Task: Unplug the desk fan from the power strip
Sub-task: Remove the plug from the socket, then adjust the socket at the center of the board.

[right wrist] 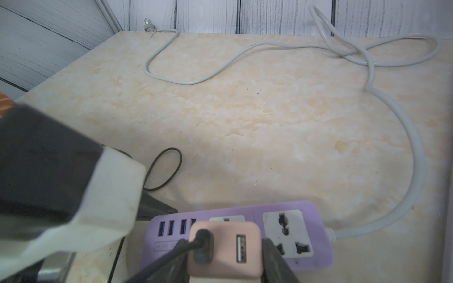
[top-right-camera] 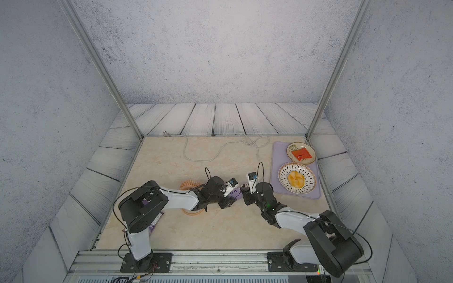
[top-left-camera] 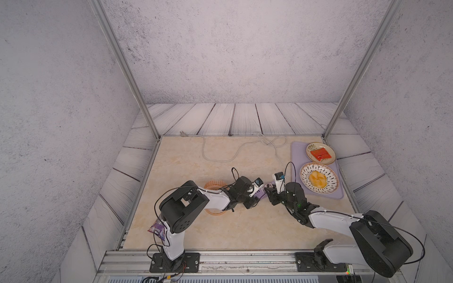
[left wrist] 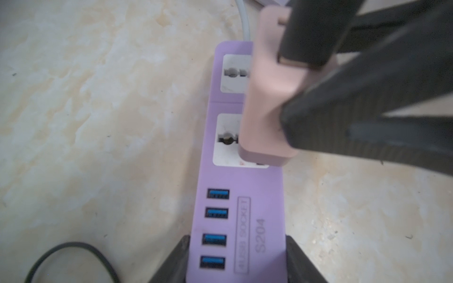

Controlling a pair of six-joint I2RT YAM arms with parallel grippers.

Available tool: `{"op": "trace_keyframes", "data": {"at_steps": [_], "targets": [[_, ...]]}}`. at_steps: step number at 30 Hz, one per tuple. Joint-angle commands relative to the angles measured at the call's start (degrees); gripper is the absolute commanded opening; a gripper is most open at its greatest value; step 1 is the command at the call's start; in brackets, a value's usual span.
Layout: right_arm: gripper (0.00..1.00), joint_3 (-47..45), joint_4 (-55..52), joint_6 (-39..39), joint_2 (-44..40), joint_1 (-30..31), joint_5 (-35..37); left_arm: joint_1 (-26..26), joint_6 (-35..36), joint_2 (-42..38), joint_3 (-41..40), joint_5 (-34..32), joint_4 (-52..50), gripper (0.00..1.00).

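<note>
The lavender power strip lies flat on the marble tabletop, with my left gripper shut on its USB-port end. A pale pink plug adapter stands tilted over the socket nearest the USB ports. My right gripper is shut on the adapter, one finger on each side. Whether its prongs still sit in the socket is hidden. The thin black cable leaves the adapter. In both top views the orange desk fan sits behind and partly under my left arm.
The strip's long grey cord loops across the back of the table. A flat lavender tray with two plates of food lies at the right. A purple snack packet lies beside the left arm's base.
</note>
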Motion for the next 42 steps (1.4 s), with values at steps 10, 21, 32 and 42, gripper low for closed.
{"op": "trace_keyframes", "data": {"at_steps": [10, 21, 32, 42], "targets": [[0.32, 4.3, -7.4, 0.2, -1.9, 1.1, -2.4, 0.4, -1.1, 0.5, 0.5, -1.0, -1.9, 0.00], [0.32, 6.4, -14.0, -1.5, -11.3, 1.1, 0.0, 0.4, -1.3, 0.4, 0.8, -2.7, -2.2, 0.00], [0.32, 1.2, -18.2, -0.6, -19.2, 1.1, 1.8, 0.4, -0.5, 0.9, 4.0, -4.3, -4.9, 0.00], [0.32, -2.5, -25.8, 1.3, -30.4, 1.2, 2.1, 0.3, 0.3, 4.2, 9.0, -2.4, -7.6, 0.02]]}}
